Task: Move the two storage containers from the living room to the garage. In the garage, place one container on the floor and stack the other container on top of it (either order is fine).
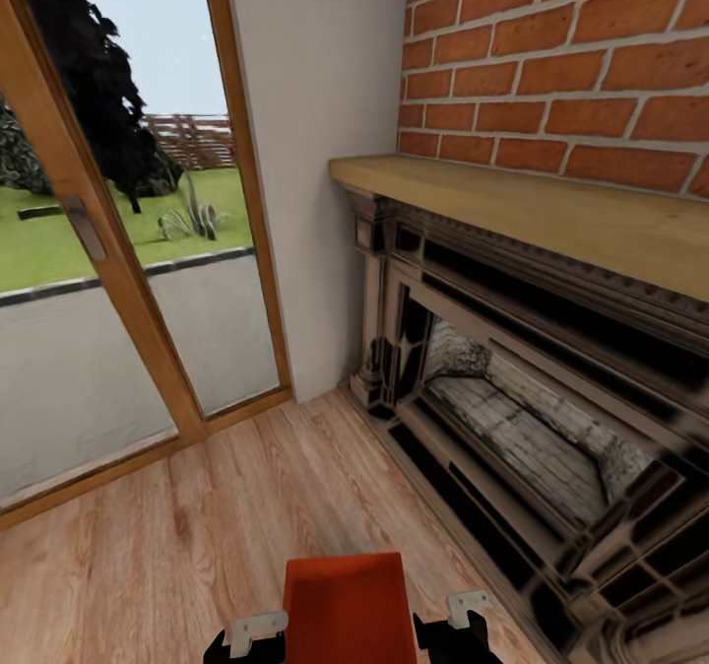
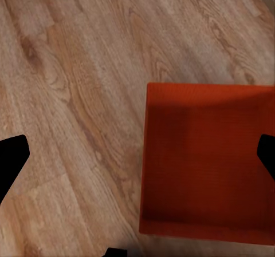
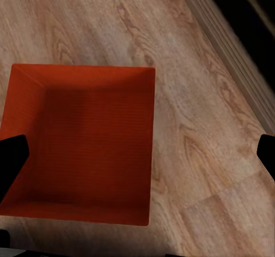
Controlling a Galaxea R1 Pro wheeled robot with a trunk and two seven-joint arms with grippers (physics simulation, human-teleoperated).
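One orange-red storage container shows at the bottom middle of the head view, over the light wood-plank floor of the living room, open side up and empty. My left gripper is at its left side and my right gripper at its right side. In the left wrist view the container lies under one black fingertip, and the gripper straddles a side wall, open. In the right wrist view the container lies likewise under the open gripper. Whether any finger touches the bin I cannot tell.
A dark fireplace with a wooden mantel and a brick wall stands close on the right. Wood-framed glass doors fill the left, with a white wall strip between. Wood floor stretches ahead.
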